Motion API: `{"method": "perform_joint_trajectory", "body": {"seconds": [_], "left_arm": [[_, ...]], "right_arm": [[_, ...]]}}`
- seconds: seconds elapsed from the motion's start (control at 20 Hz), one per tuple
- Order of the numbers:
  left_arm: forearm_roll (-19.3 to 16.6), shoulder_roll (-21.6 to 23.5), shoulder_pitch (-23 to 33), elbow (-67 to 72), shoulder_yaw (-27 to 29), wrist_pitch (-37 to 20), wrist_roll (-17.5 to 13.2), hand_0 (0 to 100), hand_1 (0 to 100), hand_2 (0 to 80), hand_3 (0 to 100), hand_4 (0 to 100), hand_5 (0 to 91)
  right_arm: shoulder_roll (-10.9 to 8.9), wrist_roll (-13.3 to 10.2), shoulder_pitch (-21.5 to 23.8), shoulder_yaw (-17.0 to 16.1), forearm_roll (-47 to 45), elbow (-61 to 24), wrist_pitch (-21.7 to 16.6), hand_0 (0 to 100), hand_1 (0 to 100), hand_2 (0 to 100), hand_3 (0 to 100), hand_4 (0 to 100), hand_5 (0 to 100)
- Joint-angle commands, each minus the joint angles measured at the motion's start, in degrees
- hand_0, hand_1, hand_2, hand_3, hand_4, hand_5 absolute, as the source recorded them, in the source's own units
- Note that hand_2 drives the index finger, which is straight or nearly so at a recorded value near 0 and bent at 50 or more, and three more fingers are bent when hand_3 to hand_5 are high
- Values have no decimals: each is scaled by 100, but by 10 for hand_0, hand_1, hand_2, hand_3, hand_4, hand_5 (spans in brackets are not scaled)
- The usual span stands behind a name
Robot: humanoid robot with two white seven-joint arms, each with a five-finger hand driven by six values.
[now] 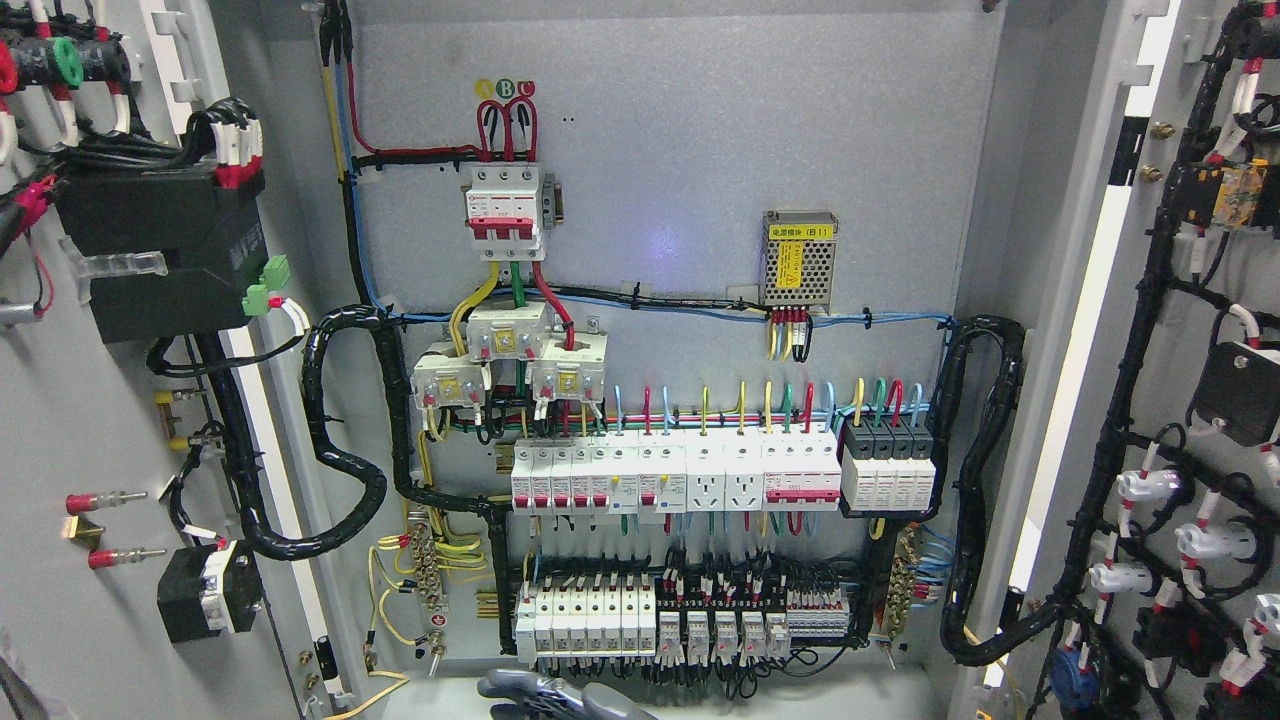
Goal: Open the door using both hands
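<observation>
The cabinet's two doors stand swung wide open. The left door [60, 420] shows its inner face at the picture's left, with black modules and wire bundles on it. At the right edge, the right door [1100, 330] also shows its wired inner face. Between them the back panel [680, 170] carries rows of breakers [670, 475]. Part of a grey robot hand [545, 696] pokes in at the bottom edge, just left of the middle, below the lowest breaker row. It touches neither door. Its arm is hidden, so which side it belongs to is unclear.
Thick black cable looms [345, 440] curve from the panel to each door at hinge height. A perforated power supply [798, 258] sits at the upper right of the panel. Red-tipped studs [105, 498] stick out from the left door.
</observation>
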Motion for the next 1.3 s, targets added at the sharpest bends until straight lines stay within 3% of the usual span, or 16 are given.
{"method": "perform_joint_trajectory", "body": {"seconds": [0.0, 0.15, 0.4, 0.7, 1.05, 1.25], "left_arm": [[1, 170, -165, -1213, -226, -156, -12, 0, 0, 0, 0, 0, 0], [1, 179, -244, -1230, -429, -279, -3, 0, 0, 0, 0, 0, 0], [-8, 162, -437, -1309, -429, -350, -3, 0, 0, 0, 0, 0, 0], [-17, 109, -630, -1476, -421, -877, 6, 0, 0, 0, 0, 0, 0], [-8, 118, -947, -1538, -403, -1202, -3, 0, 0, 0, 0, 0, 0], [1, 109, -1228, -1582, -403, -1229, -3, 0, 0, 0, 0, 0, 0]], "right_arm": [[-515, -183, 807, -717, -11, -1054, -634, 191, 0, 0, 0, 0, 0], [-559, -288, 1097, -778, -11, -1106, -1276, 191, 0, 0, 0, 0, 0], [-568, -289, 1756, -1138, -20, -1616, -1427, 191, 0, 0, 0, 0, 0], [-568, -289, 2468, -1332, -20, -1845, -1954, 192, 0, 0, 0, 0, 0], [-717, -271, 2891, -1534, -11, -1845, -2754, 192, 0, 0, 0, 0, 0], [-761, -280, 3067, -1850, -20, -1845, -3140, 192, 0, 0, 0, 0, 0]]}}
